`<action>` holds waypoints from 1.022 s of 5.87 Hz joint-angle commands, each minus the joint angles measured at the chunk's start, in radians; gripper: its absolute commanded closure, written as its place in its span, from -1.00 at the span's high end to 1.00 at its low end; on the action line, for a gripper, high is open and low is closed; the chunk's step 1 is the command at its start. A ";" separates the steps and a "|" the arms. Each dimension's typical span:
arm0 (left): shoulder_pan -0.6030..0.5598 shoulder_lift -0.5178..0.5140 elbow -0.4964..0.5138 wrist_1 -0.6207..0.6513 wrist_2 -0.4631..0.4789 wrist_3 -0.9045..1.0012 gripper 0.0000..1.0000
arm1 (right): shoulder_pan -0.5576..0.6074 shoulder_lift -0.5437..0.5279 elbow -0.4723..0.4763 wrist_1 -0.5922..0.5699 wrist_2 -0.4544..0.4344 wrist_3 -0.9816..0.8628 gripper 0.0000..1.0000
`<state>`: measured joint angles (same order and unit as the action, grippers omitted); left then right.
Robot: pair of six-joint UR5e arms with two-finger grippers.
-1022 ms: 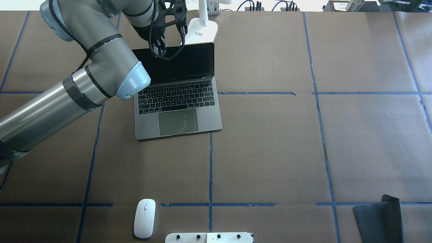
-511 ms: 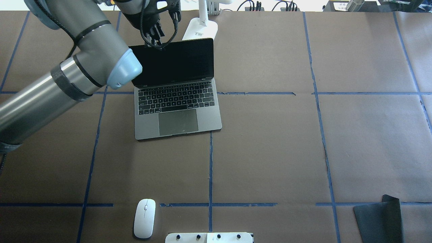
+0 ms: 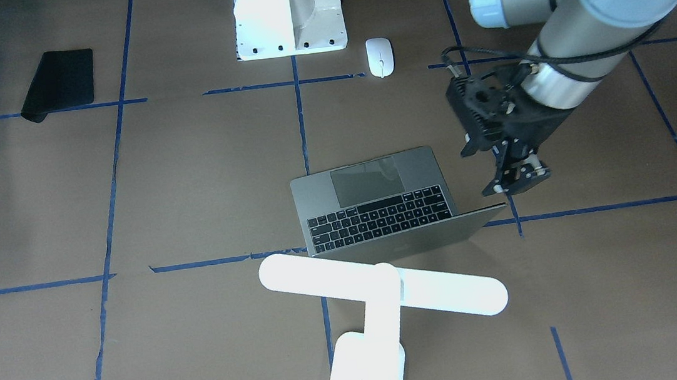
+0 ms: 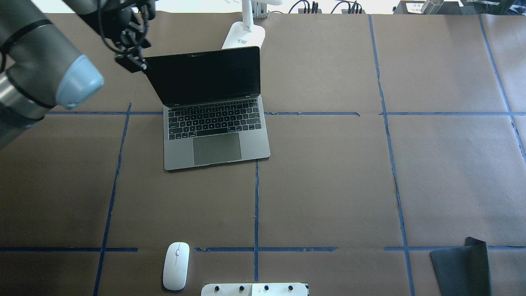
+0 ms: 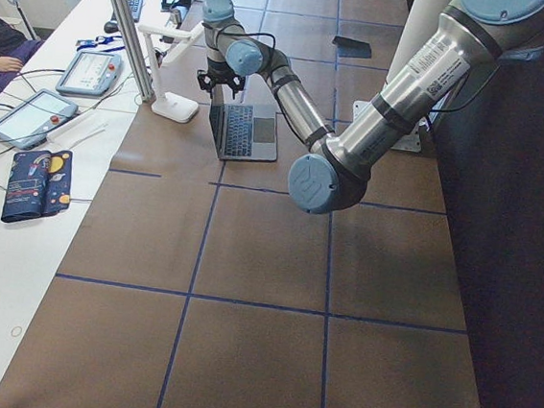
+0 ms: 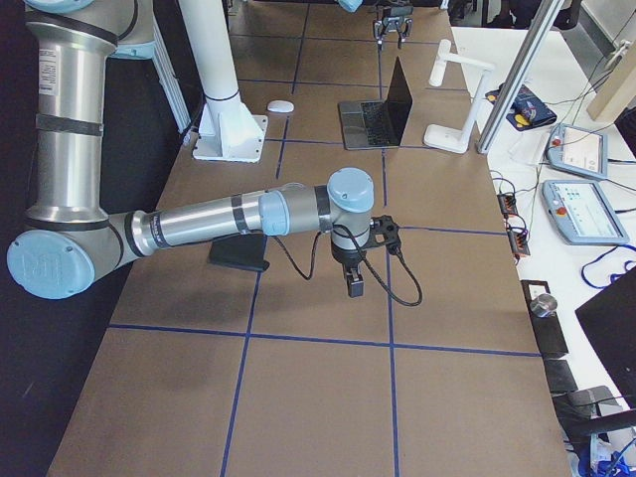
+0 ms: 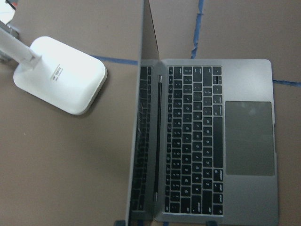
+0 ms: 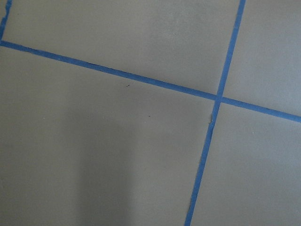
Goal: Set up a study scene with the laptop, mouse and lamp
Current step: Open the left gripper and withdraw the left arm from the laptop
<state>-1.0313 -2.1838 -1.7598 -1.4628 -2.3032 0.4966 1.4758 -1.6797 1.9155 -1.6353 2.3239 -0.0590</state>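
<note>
One job looks done: laptop (image 4: 213,123) stands open just beside the empty, spread left pincer (image 3: 518,176); lamp (image 3: 386,285) near it, mouse (image 4: 176,265) well away, not yet placed.

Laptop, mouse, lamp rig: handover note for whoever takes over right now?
Left gripper: looks open, empty, beside the edge of the laptop screen.
Right gripper: above bare table; open or shut unclear.
Done: laptop is open with the screen up; lamp stands just behind it.
Mouse lies at the robot's edge of the table, far from the laptop.
Left, probably: bring the mouse beside the laptop.
</note>
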 commanded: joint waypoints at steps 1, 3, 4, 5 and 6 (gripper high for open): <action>-0.036 0.129 -0.184 0.217 -0.001 -0.080 0.99 | -0.005 0.000 0.002 0.000 0.008 0.004 1.00; -0.047 0.245 -0.219 0.349 0.065 -0.526 1.00 | -0.018 -0.003 0.026 0.002 0.046 0.072 1.00; -0.062 0.315 -0.248 0.345 0.064 -0.687 1.00 | -0.073 -0.020 0.093 0.002 0.045 0.199 1.00; -0.097 0.411 -0.259 0.296 0.064 -0.675 1.00 | -0.136 -0.061 0.175 0.002 0.045 0.306 1.00; -0.137 0.529 -0.253 0.148 0.062 -0.673 1.00 | -0.194 -0.122 0.227 0.052 0.043 0.408 1.00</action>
<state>-1.1338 -1.7588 -2.0122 -1.2077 -2.2406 -0.1658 1.3379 -1.7504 2.0849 -1.6172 2.3678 0.2486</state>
